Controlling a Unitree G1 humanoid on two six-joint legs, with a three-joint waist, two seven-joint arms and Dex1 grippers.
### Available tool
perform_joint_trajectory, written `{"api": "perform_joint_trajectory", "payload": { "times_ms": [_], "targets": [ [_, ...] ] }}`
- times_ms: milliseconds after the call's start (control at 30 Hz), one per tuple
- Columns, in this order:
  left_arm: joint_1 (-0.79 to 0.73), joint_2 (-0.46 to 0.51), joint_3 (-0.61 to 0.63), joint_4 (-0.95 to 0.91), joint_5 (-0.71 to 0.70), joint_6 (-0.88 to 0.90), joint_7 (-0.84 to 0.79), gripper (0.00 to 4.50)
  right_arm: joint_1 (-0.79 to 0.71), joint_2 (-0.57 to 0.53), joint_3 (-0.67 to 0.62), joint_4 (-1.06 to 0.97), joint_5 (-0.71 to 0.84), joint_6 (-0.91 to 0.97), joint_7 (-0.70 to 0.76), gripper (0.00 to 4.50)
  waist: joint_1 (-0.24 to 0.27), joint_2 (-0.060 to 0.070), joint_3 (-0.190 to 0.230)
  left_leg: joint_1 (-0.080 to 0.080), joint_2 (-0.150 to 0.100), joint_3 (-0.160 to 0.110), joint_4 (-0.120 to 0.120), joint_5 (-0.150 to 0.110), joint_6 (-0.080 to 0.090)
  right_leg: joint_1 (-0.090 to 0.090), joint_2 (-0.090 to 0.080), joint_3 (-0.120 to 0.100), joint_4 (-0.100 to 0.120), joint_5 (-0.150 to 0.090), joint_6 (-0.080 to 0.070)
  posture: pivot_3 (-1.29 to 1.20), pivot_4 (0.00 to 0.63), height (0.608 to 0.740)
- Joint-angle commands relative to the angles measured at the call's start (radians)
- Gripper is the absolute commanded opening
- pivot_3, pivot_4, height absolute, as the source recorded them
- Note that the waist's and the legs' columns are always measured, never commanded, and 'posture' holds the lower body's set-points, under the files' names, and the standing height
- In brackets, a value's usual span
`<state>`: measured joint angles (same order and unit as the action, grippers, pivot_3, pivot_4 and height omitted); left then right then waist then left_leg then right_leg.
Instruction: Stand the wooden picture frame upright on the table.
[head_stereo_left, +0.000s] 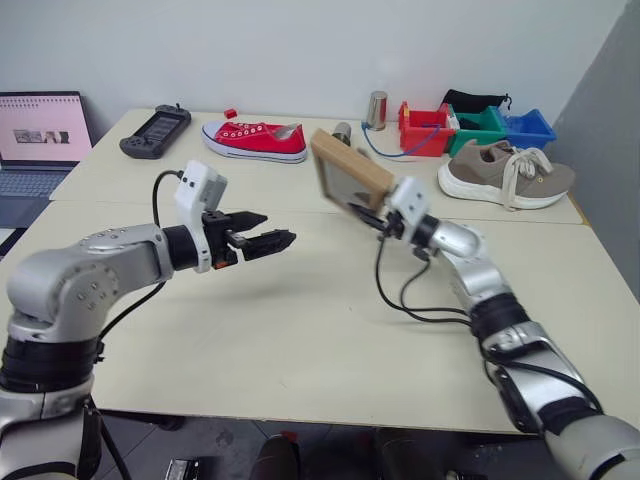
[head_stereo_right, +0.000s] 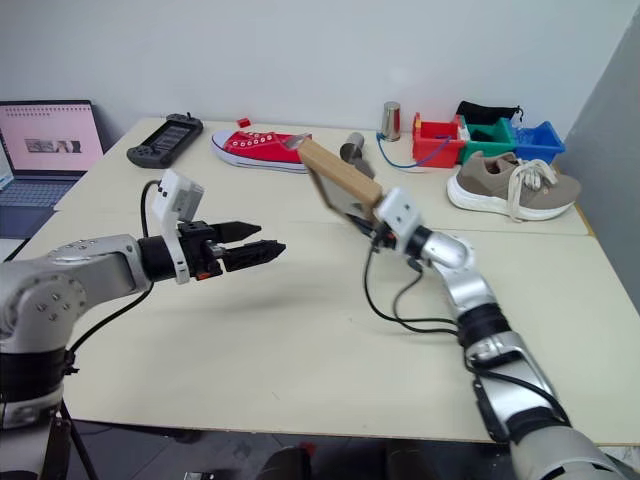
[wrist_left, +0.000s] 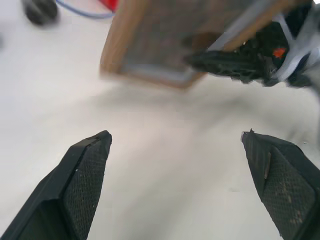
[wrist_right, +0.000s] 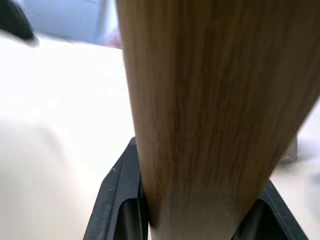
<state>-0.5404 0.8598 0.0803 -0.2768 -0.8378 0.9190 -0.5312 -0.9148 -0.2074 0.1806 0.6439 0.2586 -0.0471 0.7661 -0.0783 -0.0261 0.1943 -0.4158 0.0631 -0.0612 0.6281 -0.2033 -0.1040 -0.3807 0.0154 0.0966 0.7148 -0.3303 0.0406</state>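
The wooden picture frame (head_stereo_left: 345, 172) is held tilted over the middle of the table (head_stereo_left: 300, 330), its light wood edge leaning toward the left. My right gripper (head_stereo_left: 372, 215) is shut on its lower right edge; in the right wrist view the wood (wrist_right: 215, 100) sits between the black fingers (wrist_right: 117, 200). Whether the frame's lower corner touches the table I cannot tell. My left gripper (head_stereo_left: 275, 228) is open and holds nothing, hovering to the left of the frame and apart from it. The left wrist view shows its fingertips (wrist_left: 92, 165) spread wide, facing the frame (wrist_left: 165, 45).
Along the far edge lie a red sneaker (head_stereo_left: 255, 140), a beige sneaker (head_stereo_left: 505, 175), a black game controller (head_stereo_left: 155, 132), a metal can (head_stereo_left: 375, 110) and red, green and blue bins (head_stereo_left: 425, 128). A laptop (head_stereo_left: 40, 140) stands at far left. A black cable (head_stereo_left: 400, 290) hangs from my right arm.
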Motion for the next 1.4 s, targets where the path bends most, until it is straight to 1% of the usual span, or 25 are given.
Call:
{"api": "perform_joint_trajectory", "payload": {
  "times_ms": [33,133,200,233,333,467,567,633,667,700,800,833,967,1000,1133,1233,1333,1400],
  "targets": [
    [-0.005,-0.033,0.061,-0.031,0.058,-0.074,0.031,4.47,-0.075,0.021,-0.084,-0.02,0.112,0.181,0.082,1.36,0.013,0.0,0.0,-0.001,-0.001,0.0,0.0,0.0,0.001,-0.001,0.0,0.0,-0.001,0.0,0.0,0.0,0.15,0.74],
    [0.042,-0.035,0.094,-0.043,0.072,-0.076,0.024,4.47,-0.101,0.042,-0.11,0.037,0.141,0.273,0.133,1.36,0.026,0.0,0.0,-0.006,-0.001,0.0,0.0,-0.002,0.003,-0.004,-0.001,0.0,-0.002,0.0,0.0,0.0,0.15,0.74],
    [0.088,-0.038,0.111,-0.061,0.074,-0.077,0.016,4.47,-0.108,0.054,-0.108,0.095,0.114,0.257,0.148,1.36,0.026,0.0,0.0,-0.006,-0.001,0.0,-0.001,-0.003,0.004,-0.005,-0.001,0.0,-0.002,0.0,0.0,0.0,0.15,0.74],
    [0.112,-0.038,0.111,-0.068,0.097,-0.091,0.019,4.47,-0.106,0.06,-0.098,0.128,0.089,0.233,0.154,1.36,0.025,0.0,0.0,-0.006,-0.001,0.0,-0.001,-0.003,0.004,-0.005,-0.001,-0.001,-0.002,0.0,0.0,0.0,0.15,0.74],
    [0.141,-0.051,0.116,-0.086,0.108,-0.094,0.023,4.47,-0.111,0.072,-0.063,0.239,0.009,0.179,0.149,1.36,0.024,0.0,0.0,-0.006,-0.001,0.001,-0.001,-0.003,0.004,-0.006,-0.001,0.0,-0.002,0.0,0.0,0.0,0.15,0.74],
    [0.139,-0.058,0.119,-0.089,0.12,-0.09,0.018,4.47,-0.132,0.095,-0.09,0.328,-0.007,0.192,0.147,1.36,0.02,0.0,0.0,-0.005,0.0,0.002,-0.001,-0.003,0.004,-0.006,0.0,0.0,-0.001,0.0,0.0,0.0,0.15,0.74],
    [0.139,-0.06,0.12,-0.087,0.126,-0.089,0.014,4.47,-0.14,0.107,-0.11,0.351,-0.009,0.21,0.156,1.36,0.016,0.0,0.0,-0.003,0.001,0.002,-0.001,-0.003,0.004,-0.005,0.0,0.0,0.0,0.0,0.0,0.0,0.15,0.74],
    [0.139,-0.063,0.115,-0.083,0.13,-0.088,0.011,4.5,-0.141,0.113,-0.123,0.357,-0.008,0.226,0.16,2.01,0.015,-0.001,0.0,-0.003,0.001,0.002,-0.001,-0.003,0.004,-0.005,0.0,0.0,0.0,0.0,0.0,0.0,0.15,0.74],
    [0.139,-0.064,0.113,-0.084,0.13,-0.087,0.01,4.5,-0.14,0.114,-0.129,0.357,-0.009,0.229,0.154,2.08,0.015,0.0,0.0,-0.003,0.001,0.002,-0.001,-0.003,0.004,-0.005,0.0,0.0,0.0,0.0,0.0,0.0,0.15,0.74],
    [0.136,-0.068,0.11,-0.081,0.13,-0.086,0.01,4.5,-0.133,0.112,-0.127,0.349,-0.014,0.231,0.161,2.39,0.015,0.0,0.0,-0.003,0.001,0.002,-0.001,-0.003,0.004,-0.005,0.0,0.0,0.0,0.0,0.0,0.0,0.15,0.74],
    [0.13,-0.072,0.107,-0.074,0.136,-0.087,0.007,4.5,-0.115,0.104,-0.124,0.328,-0.027,0.228,0.161,2.92,0.015,0.0,0.0,-0.004,0.001,0.002,-0.001,-0.003,0.004,-0.005,0.0,0.0,0.0,0.0,0.0,0.0,0.15,0.74],
    [0.125,-0.073,0.104,-0.064,0.141,-0.089,0.001,4.5,-0.102,0.094,-0.121,0.31,-0.033,0.231,0.162,3.17,0.015,0.0,0.0,-0.004,0.001,0.002,-0.001,-0.003,0.004,-0.005,0.0,0.0,0.0,0.0,0.0,0.0,0.15,0.74],
    [0.106,-0.079,0.107,-0.014,0.156,-0.094,-0.016,4.5,0.007,0.009,-0.107,0.117,-0.04,0.308,0.204,4.26,0.02,0.0,0.0,-0.004,0.001,0.002,-0.001,-0.003,0.004,-0.005,0.0,0.0,0.0,0.0,0.0,0.0,0.15,0.74],
    [0.106,-0.078,0.105,-0.003,0.164,-0.1,-0.022,4.5,0.042,-0.017,-0.105,0.053,-0.038,0.337,0.211,4.43,0.023,0.0,0.0,-0.005,0.0,0.002,-0.001,-0.003,0.004,-0.005,0.0,0.0,-0.001,0.0,0.0,0.0,0.15,0.74],
    [0.103,-0.079,0.104,0.034,0.188,-0.113,-0.041,4.5,0.225,-0.157,-0.106,-0.293,-0.018,0.475,0.222,4.43,0.025,0.0,0.0,-0.007,0.0,0.001,-0.001,-0.003,0.004,-0.006,0.0,-0.001,-0.001,0.0,0.0,0.0,0.15,0.74],
    [0.097,-0.071,0.118,0.054,0.196,-0.111,-0.056,4.5,0.34,-0.254,-0.139,-0.559,-0.019,0.515,0.188,4.43,0.027,0.0,0.0,-0.008,0.0,0.001,-0.001,-0.003,0.004,-0.007,0.0,-0.001,-0.002,0.0,0.0,0.0,0.15,0.74],
    [0.084,-0.052,0.136,0.086,0.191,-0.1,-0.084,4.5,0.427,-0.307,-0.18,-0.813,-0.003,0.598,0.115,4.43,0.018,0.0,0.0,-0.008,0.0,0.001,-0.001,-0.003,0.004,-0.007,0.0,0.0,-0.002,0.0,0.0,0.0,0.15,0.74],
    [0.072,-0.046,0.149,0.112,0.194,-0.113,-0.103,4.5,0.478,-0.313,-0.199,-0.948,0.018,0.673,0.063,4.43,0.015,0.0,0.0,-0.007,0.001,0.001,-0.001,-0.003,0.004,-0.007,0.001,0.0,-0.001,0.0,0.001,0.0,0.15,0.74]
  ]
}}
